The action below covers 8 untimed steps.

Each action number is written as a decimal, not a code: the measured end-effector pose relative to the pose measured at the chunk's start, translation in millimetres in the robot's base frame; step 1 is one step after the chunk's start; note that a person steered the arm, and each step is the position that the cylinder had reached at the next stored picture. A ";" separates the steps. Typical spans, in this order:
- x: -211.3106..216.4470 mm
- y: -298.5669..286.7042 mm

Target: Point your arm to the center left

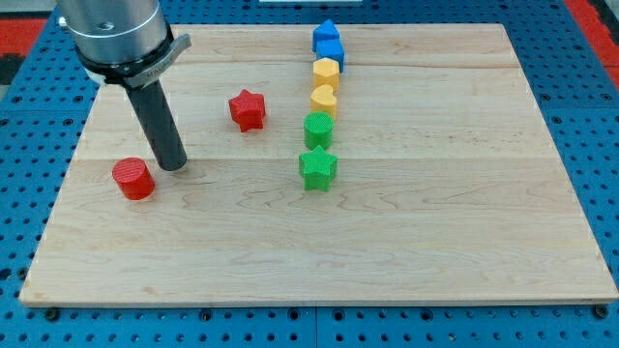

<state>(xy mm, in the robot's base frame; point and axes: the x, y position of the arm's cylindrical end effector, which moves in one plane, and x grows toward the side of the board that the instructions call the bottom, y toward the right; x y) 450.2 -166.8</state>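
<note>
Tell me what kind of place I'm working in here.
Probably a robotics lab bench: a wooden board lies on a blue perforated mounting plate, with small coloured blocks like the red star. My tip stands beside the red cylinder.

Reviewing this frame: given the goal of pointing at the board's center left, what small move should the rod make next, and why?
Probably almost none: at most a slight nudge toward the view's left. My tip already rests in the left-middle part of the wooden board, just right of the red cylinder block and well left of the red star block. Nudging further risks bumping the cylinder, so I would likely steer just above it.
</note>
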 end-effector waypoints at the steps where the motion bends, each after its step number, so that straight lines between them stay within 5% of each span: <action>1: -7.9 -9.6; 8: -57.8 -68.7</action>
